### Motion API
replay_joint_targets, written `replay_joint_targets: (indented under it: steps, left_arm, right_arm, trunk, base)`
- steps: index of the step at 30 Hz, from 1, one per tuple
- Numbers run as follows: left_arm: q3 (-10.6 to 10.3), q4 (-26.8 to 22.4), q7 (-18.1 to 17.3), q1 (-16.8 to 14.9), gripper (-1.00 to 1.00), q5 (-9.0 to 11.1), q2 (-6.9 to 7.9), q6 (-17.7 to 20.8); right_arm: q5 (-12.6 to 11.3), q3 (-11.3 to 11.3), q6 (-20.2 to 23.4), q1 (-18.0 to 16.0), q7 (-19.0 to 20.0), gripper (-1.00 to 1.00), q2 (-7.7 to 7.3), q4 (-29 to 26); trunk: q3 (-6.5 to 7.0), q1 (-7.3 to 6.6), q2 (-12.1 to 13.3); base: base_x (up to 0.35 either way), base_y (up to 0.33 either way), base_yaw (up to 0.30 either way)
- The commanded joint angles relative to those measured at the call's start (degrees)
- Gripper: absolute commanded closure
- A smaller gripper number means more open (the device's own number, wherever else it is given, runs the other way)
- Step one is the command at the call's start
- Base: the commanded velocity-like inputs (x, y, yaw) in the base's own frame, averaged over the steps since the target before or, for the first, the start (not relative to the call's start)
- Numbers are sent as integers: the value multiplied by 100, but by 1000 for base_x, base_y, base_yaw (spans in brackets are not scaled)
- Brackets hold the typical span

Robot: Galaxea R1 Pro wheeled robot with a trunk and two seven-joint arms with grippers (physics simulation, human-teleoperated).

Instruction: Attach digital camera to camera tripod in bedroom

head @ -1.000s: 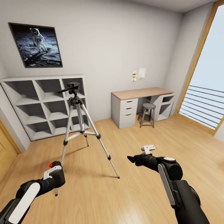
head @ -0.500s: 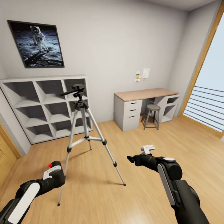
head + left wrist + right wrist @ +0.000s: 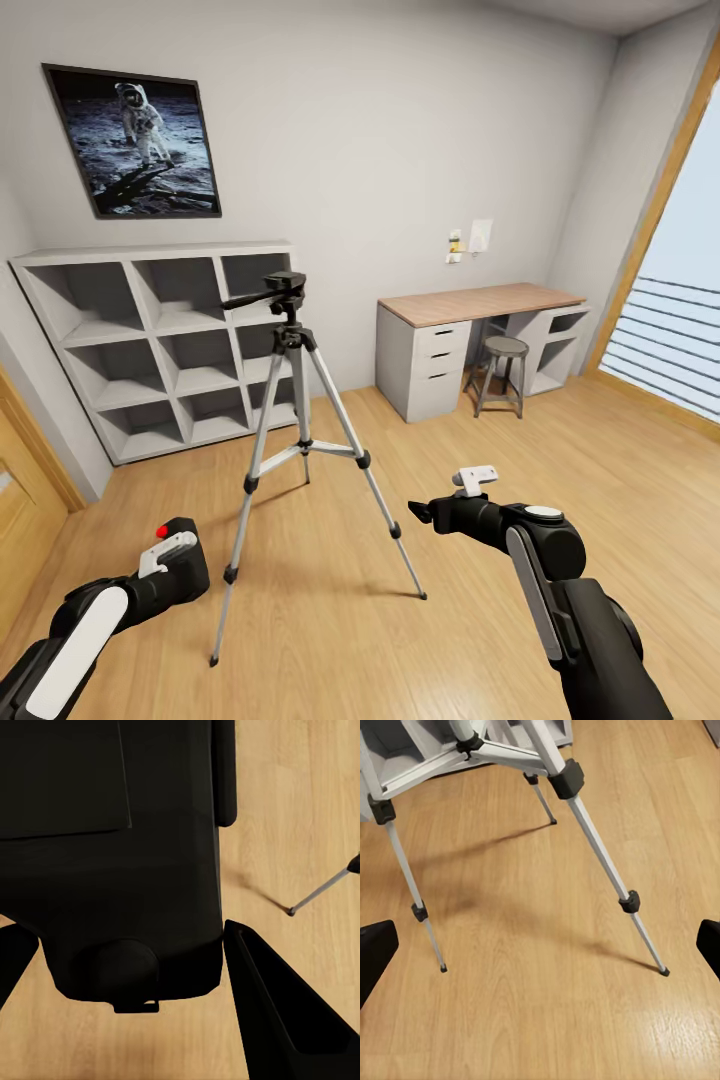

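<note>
At twelve o'clock from the robot, on the light wood floor [image 3: 480,640] of the bedroom, the camera tripod [image 3: 300,440] stands upright before the white cube shelves [image 3: 150,350], between the two arms. The left gripper [image 3: 127,945], at eight o'clock, is clamped on the digital camera [image 3: 112,855], whose black body sits between its fingers. The right gripper [image 3: 540,945], at four o'clock, has its jaws spread wide and holds nothing.

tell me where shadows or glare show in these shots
Head view: the camera tripod casts a soft shadow on the plank floor. Right wrist view: leg shadows and a pale sheen low on the floor. Left wrist view: the digital camera is a dark, detail-less mass.
</note>
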Motion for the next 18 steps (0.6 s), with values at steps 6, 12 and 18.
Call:
replay_joint_targets:
  steps: [6, 12, 18]
  left_arm:
    - [-18, -7, 41, -4, 100, 46, 5, 9]
    - [-19, -6, 41, -4, 100, 30, 5, 9]
    - [-20, -6, 40, -4, 100, 26, 5, 9]
  right_arm:
    - [-20, -8, 25, -5, 7, -100, -3, -5]
    - [-29, -7, 8, -5, 13, -100, -5, -4]
    - [-37, -7, 1, -5, 17, -100, 1, -5]
  trunk:
    - [-6, 0, -4]
    - [-6, 0, -4]
    - [-6, 0, -4]
  base:
    - [8, 41, 0]
    - [150, 107, 0]
    - [232, 161, 0]
